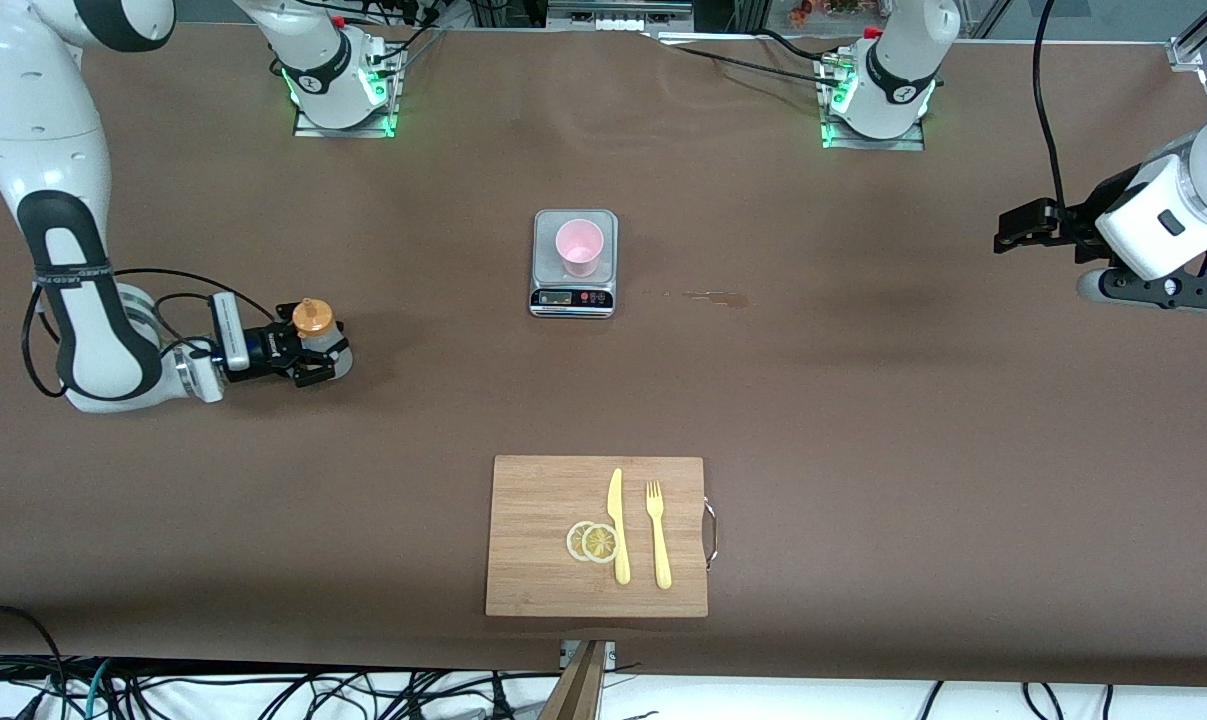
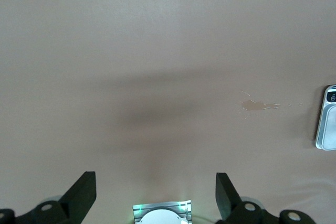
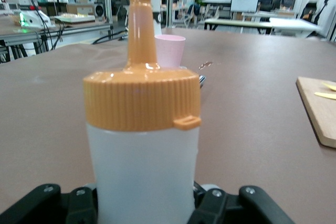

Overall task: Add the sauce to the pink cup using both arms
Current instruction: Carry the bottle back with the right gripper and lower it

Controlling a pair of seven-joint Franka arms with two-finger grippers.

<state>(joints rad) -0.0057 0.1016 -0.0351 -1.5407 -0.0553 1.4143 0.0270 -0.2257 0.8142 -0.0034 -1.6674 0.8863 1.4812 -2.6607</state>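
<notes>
The claws sit well apart, the right one low and the left one high: the right gripper (image 1: 308, 355), at the right arm's end of the table, has its black fingers on either side of the sauce bottle (image 1: 315, 330), which stands upright on the brown table (image 1: 863, 420) with its orange nozzle cap on; the fingers look to be against the bottle's lower body, though whether they are squeezing hard or only resting there I cannot tell. The left gripper (image 2: 155, 192) waits over bare table at the left arm's end, its fingers spread wide and holding nothing. From biggest down, there is a wooden cutting board (image 1: 543, 580) nearest the front camera, carrying a yellow knife (image 1: 618, 527), a yellow fork (image 1: 657, 532) and two lemon slices (image 1: 593, 541). Farther off, mid-table, is a small kitchen scale (image 1: 574, 298) with the pink cup (image 1: 578, 247) standing upright on its platform; it looks empty. A small smear (image 1: 718, 297) lies beside the scale. By my reckoning little is done: the bottle has yet to reach the cup, and pouring remains.
</notes>
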